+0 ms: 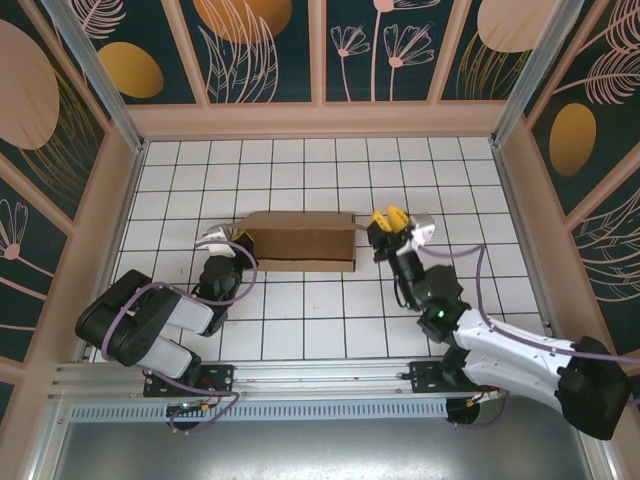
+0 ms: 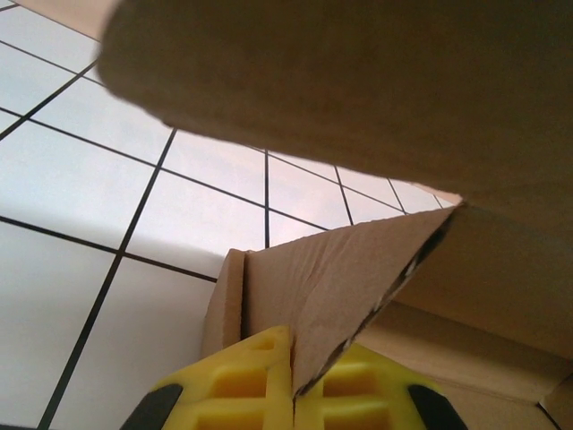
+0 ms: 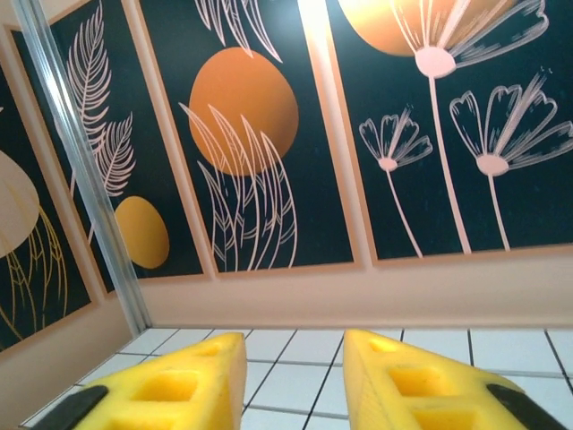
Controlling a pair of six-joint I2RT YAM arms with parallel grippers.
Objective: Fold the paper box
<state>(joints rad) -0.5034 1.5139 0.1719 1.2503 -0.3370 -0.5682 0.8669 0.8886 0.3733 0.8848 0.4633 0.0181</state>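
Paper box (image 1: 300, 242) — flap (image 2: 358, 278) pinched by left gripper (image 2: 294, 363); right gripper (image 3: 291, 358) parted.

White-tiled table (image 1: 300, 320), dark grid lines — one brown paper box (image 1: 300, 245) resting on it, near the middle

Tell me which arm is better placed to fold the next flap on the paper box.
Right, probably. The left gripper is shut on a flap at the left end of the paper box. The right gripper is open and empty, beside the box's right end, aimed at the back wall.
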